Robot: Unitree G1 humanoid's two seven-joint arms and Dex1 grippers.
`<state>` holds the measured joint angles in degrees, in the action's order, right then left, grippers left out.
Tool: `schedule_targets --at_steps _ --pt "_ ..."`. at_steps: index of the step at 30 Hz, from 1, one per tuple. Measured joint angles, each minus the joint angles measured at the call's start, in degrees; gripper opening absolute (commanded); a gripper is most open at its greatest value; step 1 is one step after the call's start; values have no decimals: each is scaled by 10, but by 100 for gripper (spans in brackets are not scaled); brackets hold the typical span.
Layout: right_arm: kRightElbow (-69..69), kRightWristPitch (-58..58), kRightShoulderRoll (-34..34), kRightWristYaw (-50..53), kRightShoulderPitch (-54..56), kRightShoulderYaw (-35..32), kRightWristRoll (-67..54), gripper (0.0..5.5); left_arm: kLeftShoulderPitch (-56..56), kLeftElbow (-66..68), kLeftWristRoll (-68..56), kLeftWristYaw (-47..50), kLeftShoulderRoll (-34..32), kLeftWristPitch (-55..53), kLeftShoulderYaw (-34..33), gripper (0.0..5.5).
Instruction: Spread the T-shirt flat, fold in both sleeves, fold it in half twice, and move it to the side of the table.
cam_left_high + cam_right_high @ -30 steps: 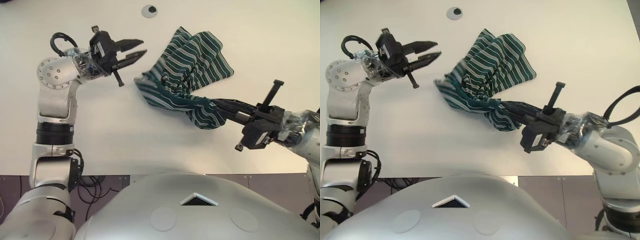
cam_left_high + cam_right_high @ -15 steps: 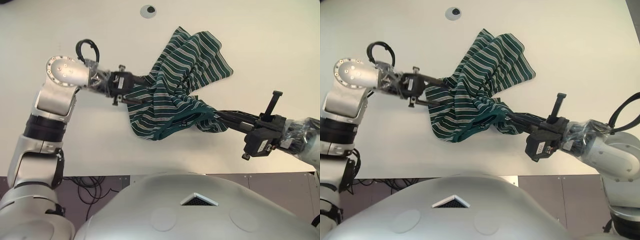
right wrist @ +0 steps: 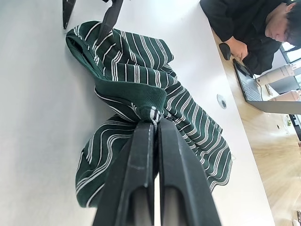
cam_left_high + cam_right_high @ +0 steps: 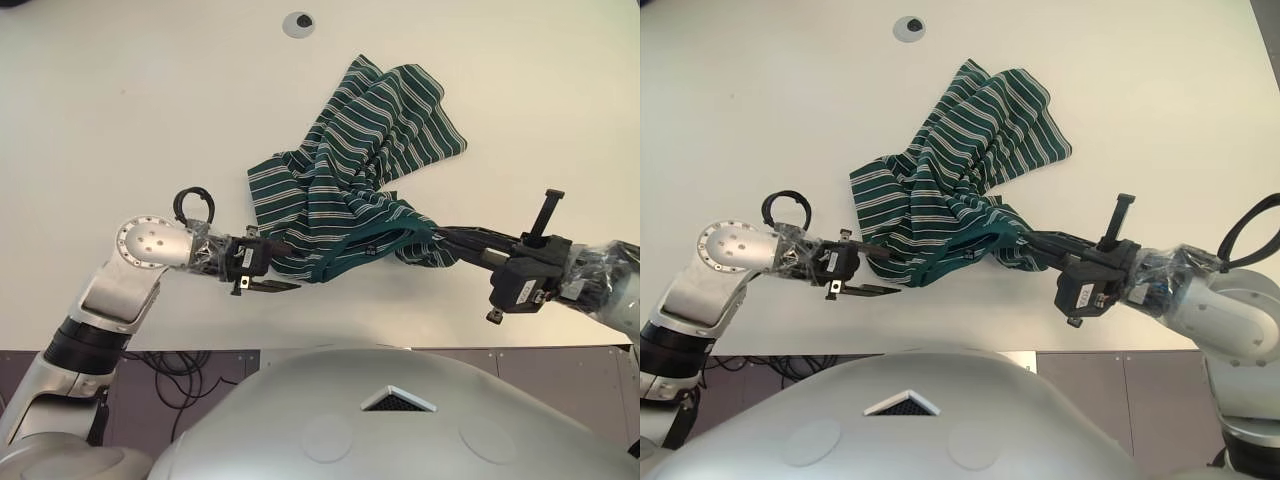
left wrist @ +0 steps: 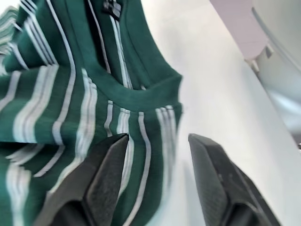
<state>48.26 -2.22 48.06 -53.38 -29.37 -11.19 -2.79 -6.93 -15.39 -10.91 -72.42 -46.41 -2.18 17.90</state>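
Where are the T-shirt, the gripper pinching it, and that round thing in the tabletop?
T-shirt (image 4: 400, 105), left eye view, on its striped cloth.
right gripper (image 3: 155, 123), right wrist view, midway between its shut fingertips.
round thing (image 4: 298, 22), left eye view, its dark centre.

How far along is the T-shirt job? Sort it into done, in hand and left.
Done: nothing finished; the T-shirt lies bunched on the table. In hand: spreading, with the right end effector shut on a fold and the left end effector open at its near edge. Left: flattening, both sleeves, two halvings, moving aside.
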Motion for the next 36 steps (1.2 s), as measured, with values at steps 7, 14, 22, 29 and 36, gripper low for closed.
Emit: schedule_targets --at_steps 7,14,22,29,36 --pt "-3 0 0 0 -12 0 0 0 -12 8 16 44 27 0 18 205" --pt "-4 -1 -1 0 -28 -6 0 0 -17 35 29 82 54 13 10 89" --pt "-37 -12 -2 3 -22 -26 -10 0 -33 1 -1 74 12 9 -41 5" --pt "-113 1 -2 65 121 -68 -24 0 92 -54 -121 108 17 -78 -139 5" --pt "-279 23 -1 128 419 5 21 0 362 126 -65 219 116 -126 -124 5"
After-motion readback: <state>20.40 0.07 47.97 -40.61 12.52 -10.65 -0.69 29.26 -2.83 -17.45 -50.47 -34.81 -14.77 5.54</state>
